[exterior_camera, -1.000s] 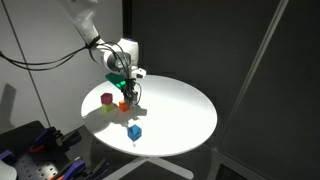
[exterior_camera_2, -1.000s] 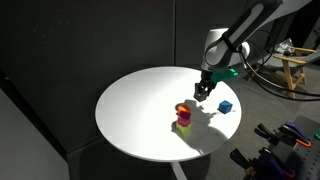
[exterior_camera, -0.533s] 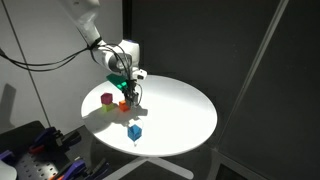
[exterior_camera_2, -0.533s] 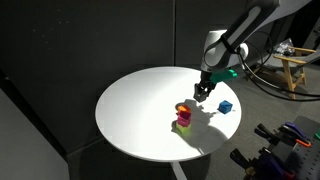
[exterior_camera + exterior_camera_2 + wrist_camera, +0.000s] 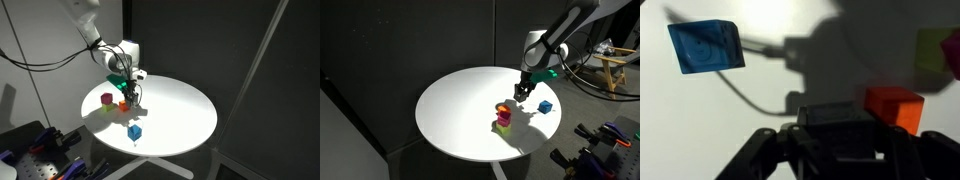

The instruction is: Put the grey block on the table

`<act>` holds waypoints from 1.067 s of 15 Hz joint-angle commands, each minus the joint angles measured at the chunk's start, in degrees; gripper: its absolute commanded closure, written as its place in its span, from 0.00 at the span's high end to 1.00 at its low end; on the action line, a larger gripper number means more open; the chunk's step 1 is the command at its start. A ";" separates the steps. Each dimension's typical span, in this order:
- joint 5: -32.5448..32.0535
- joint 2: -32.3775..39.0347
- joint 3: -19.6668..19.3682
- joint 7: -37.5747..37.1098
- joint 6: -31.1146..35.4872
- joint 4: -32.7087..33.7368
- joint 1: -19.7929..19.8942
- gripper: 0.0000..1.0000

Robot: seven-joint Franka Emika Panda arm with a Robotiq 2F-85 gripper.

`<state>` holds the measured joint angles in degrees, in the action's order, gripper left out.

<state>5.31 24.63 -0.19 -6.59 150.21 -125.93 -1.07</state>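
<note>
My gripper [image 5: 131,93] hangs low over the white round table [image 5: 180,115], next to an orange cube [image 5: 124,105]. In the wrist view a dark, shadowed cube, the grey block [image 5: 833,116], sits between the fingers of the gripper [image 5: 836,148], which are closed on its sides. The orange cube [image 5: 895,106] lies just beside it. The block is held clear of the table [image 5: 460,105]. In the exterior views the gripper [image 5: 523,89] hides the block.
A blue cube [image 5: 134,131] lies near the table's edge and shows in the wrist view [image 5: 705,46] and an exterior view [image 5: 546,106]. A magenta cube [image 5: 504,118] sits on a yellow-green one [image 5: 503,127]. A cable's shadow crosses the tabletop.
</note>
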 commanded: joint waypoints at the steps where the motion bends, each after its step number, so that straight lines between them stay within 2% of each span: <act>1: -0.67 0.72 -0.75 -0.61 -0.80 1.23 0.02 0.33; 16: -1.66 6.45 -2.15 0.00 1.21 3.40 0.05 0.33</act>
<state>4.86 29.20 -1.96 -6.61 150.72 -124.43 -1.07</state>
